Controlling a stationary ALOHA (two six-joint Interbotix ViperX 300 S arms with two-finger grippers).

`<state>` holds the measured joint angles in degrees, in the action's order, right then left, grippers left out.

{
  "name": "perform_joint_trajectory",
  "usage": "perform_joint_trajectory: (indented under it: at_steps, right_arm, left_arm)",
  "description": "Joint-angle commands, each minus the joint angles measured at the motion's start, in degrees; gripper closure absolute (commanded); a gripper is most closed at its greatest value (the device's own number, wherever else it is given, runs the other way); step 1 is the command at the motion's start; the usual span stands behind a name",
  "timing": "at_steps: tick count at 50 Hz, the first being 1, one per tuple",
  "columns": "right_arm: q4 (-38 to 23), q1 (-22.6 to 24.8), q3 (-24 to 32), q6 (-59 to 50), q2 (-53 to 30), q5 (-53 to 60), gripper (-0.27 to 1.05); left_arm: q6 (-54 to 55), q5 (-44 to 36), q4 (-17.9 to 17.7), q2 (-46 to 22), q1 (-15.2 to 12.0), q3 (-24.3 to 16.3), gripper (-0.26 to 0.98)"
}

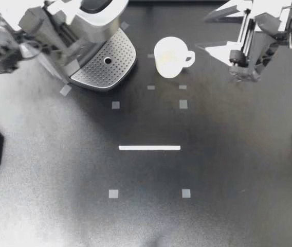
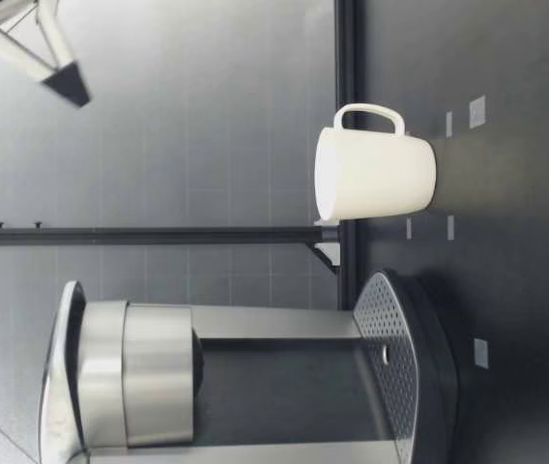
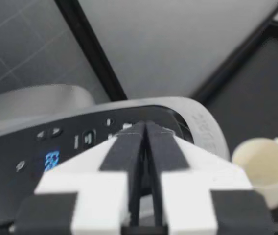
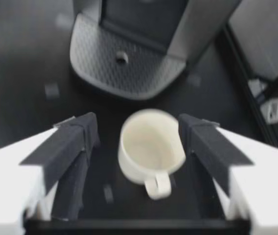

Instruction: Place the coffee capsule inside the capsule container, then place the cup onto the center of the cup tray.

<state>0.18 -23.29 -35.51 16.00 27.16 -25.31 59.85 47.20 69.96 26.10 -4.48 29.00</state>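
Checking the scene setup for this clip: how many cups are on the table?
1. The white cup stands upright on the table beside the coffee machine's perforated tray, its handle turned away from the machine; no other shows.

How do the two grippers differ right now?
My left gripper is shut tight; my right gripper is wide open. The left gripper hangs over the coffee machine; the right gripper hangs beside the cup, not touching it. Both hold nothing.
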Motion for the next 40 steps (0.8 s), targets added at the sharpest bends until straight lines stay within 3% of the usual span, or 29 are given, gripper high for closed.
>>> perform_joint_trajectory:
  at_steps: [1,12,18,28,40]
  right_arm:
    - [0.62,-1.76,2.9,1.93,-0.26,-4.31,0.12]
    - [6.94,-6.77,6.24,10.55,-3.96,-13.27,0.12]
    - [15.47,-10.2,6.77,18.98,-6.86,-16.0,0.12]
    - [32.08,-18.28,6.68,36.47,-12.74,-18.37,0.12]
    - [39.37,-21.62,5.27,51.33,-20.04,-15.73,0.12]
  left_arm:
    - [-3.08,3.78,-5.27,1.85,1.32,-3.78,0.61]
    - [-13.62,13.54,-20.39,2.46,2.37,-8.53,0.61]
    - [-18.19,15.91,-25.31,2.55,2.46,-10.55,0.61]
    - [-21.18,17.14,-27.25,3.6,2.37,-12.22,0.61]
    - [-21.09,16.96,-27.25,5.71,2.37,-10.55,0.61]
